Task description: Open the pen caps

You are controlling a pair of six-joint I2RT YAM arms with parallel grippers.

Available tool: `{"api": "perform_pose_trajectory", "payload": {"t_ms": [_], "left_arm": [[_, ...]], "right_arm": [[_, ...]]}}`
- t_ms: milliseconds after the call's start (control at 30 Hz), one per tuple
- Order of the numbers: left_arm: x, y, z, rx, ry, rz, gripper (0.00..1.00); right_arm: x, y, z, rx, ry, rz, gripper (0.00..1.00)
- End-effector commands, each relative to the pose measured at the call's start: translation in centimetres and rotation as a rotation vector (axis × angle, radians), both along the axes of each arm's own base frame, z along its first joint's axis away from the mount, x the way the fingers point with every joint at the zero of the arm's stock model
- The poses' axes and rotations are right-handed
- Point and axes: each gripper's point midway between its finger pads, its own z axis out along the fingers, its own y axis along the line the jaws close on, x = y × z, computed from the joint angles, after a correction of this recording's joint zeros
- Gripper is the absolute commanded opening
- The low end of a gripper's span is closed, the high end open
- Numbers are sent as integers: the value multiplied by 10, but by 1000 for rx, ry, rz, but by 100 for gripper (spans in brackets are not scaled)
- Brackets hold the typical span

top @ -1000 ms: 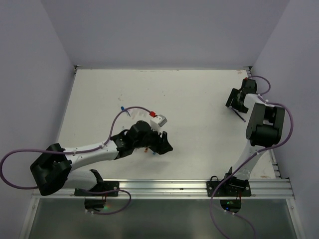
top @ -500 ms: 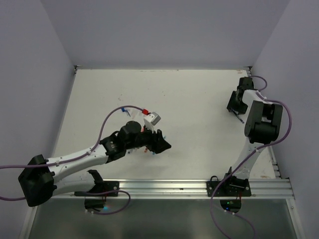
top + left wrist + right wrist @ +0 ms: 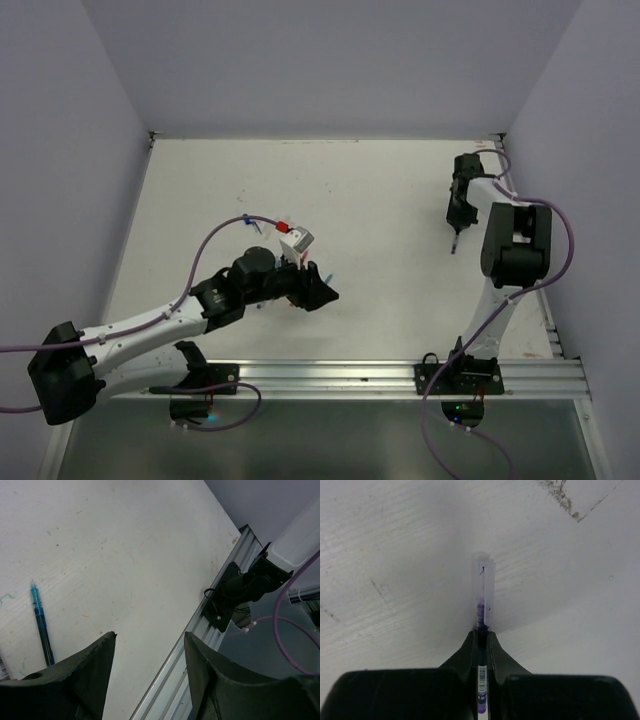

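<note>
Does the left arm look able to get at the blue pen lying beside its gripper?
Probably yes. The left gripper is open, and the blue pen lies on the table just beside one finger, with nothing between them.

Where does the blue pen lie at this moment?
In the left wrist view the blue pen lies flat on the table, near the picture's left edge, just ahead of one finger of the open left end effector.
</note>
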Motion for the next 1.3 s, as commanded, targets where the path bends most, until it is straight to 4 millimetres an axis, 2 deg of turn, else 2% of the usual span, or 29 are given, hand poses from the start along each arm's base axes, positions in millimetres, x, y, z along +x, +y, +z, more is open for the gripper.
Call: {"api": "perform_pose_trajectory", "payload": {"t_ms": [0,33,100,133,167,200,267,300,367,433,467,500,533,567,600,667,700,967,1067,1267], "left_arm": [[-3,6,-1,-16,29,23,60],[-3,7,-1,-20,34,30,60],[-4,9,-5,-19,41,37,59],[-5,9,-6,-24,47,38,59],[-5,9,-6,-27,50,38,59],[-6,9,-7,-33,50,36,58],[-7,8,-9,-44,63,39,58],[-6,6,-7,-60,65,39,57],[-6,5,-7,-71,66,38,57],[-4,3,-4,-96,65,45,56],[-3,2,-4,-102,66,49,56],[-1,1,-4,-106,68,56,56],[1,-1,-3,-112,67,64,57],[2,-2,-3,-115,67,70,57],[5,-5,-4,-121,77,75,57],[7,-10,1,-147,73,70,57],[8,-14,-2,-146,88,64,57],[19,-31,-3,-176,110,70,57],[26,-32,-8,-156,112,99,58],[34,-34,-4,-149,87,125,59]], "right_arm": [[-18,14,6,1,13,2,0],[-15,20,21,14,-42,3,0],[-21,30,29,35,-70,6,0],[-20,38,49,59,-132,10,0],[-21,44,55,77,-155,17,0],[-26,64,60,115,-170,60,0],[-32,80,82,151,-237,82,0],[-33,103,89,205,-265,136,0],[-41,124,109,265,-322,173,0],[-46,157,124,358,-374,237,0],[-54,170,124,407,-375,264,0],[-58,187,139,447,-426,307,0],[-64,201,146,511,-442,322,0],[-71,208,143,541,-441,334,0],[-76,223,157,585,-487,373,0],[-89,243,157,673,-484,396,0],[-94,256,164,701,-501,431,0],[-131,318,166,835,-476,538,0],[-137,332,167,865,-475,560,0],[-153,356,169,944,-463,603,0]]}}
